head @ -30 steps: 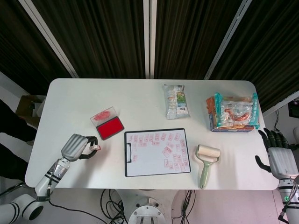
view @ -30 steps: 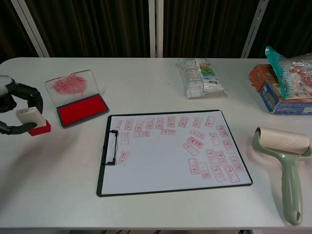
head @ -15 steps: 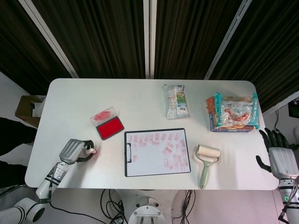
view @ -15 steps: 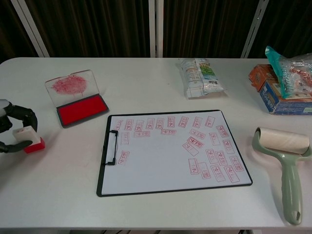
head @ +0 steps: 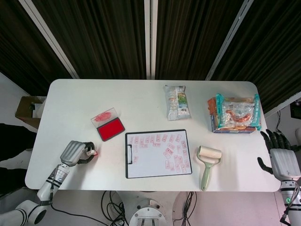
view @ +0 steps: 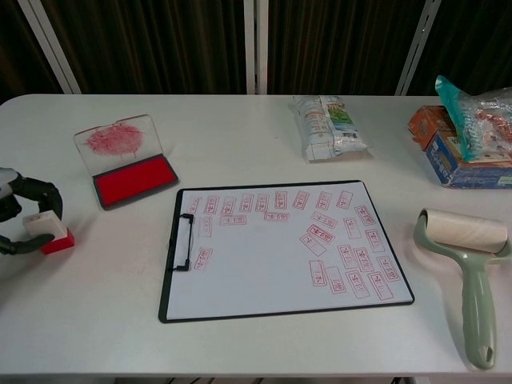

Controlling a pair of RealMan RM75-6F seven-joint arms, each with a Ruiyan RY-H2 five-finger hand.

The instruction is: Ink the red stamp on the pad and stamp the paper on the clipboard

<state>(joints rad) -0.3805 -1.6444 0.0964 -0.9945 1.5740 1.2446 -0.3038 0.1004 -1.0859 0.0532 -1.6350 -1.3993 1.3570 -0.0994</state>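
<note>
Left robot hand: the left robot hand (head: pixel 75 153) sits at the near left of the white surface (head: pixel 141 101); its dark fingers (view: pixel 36 192) curl around the red stamp (view: pixel 48 230), gripping it by its pale top; the stamp's red base appears to touch the surface, though this is hard to tell
Right robot hand: the right robot hand (head: pixel 281 159) hangs just off the near right edge of the surface, fingers spread, holding nothing; it shows in the head view only
Lint roller: a pale green lint roller (view: pixel 472 272) lies near the front right, handle toward the robot, just beside the clipboard's right edge
Clipboard: the black clipboard (view: pixel 284 248) lies flat at front centre, clip on its left side; its paper (view: pixel 264 264) carries many red stamp marks, thickest along the top and down the right; it is well apart from the stamp
Ink pad: the ink pad (view: pixel 132 180) stands open beyond the stamp and to its right, red pad up, its clear smeared lid (view: pixel 118 138) tilted back
Snack packet: a printed snack packet (view: pixel 326 126) lies beyond the clipboard
Far right: a crinkled bag (view: pixel 472 104) rests on a small box (view: pixel 448 156) at the far right corner
</note>
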